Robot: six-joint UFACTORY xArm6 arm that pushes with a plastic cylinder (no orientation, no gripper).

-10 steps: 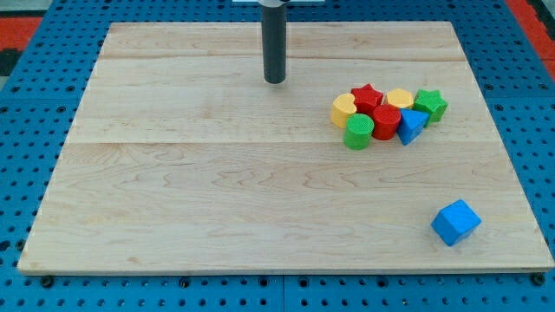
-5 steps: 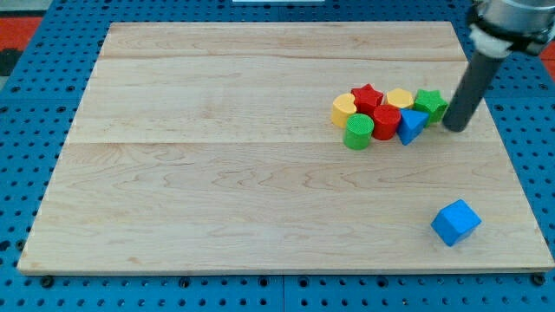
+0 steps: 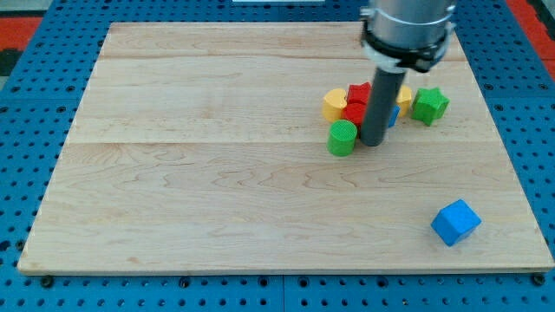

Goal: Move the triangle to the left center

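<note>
A blue cube [image 3: 455,222] sits alone at the view's bottom right of the wooden worktop [image 3: 217,191]. Farther back, my tip [image 3: 373,142] rests just right of the green cylinder [image 3: 342,138]; no gripper exists. The rod hides most of the blue triangle [image 3: 393,114], among red blocks [image 3: 355,104], a yellow block [image 3: 334,103] and a green star [image 3: 429,105].

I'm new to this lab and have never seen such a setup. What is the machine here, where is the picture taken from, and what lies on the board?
One camera looks down at a wooden board. The dark rod is a robot arm's end; it holds nothing, only pushes. My tip stands amid a cluster: green cylinder just left of it, yellow block and red blocks behind, the blue triangle mostly hidden by the rod, green star to the right. A blue cube sits apart, lower right.
</note>
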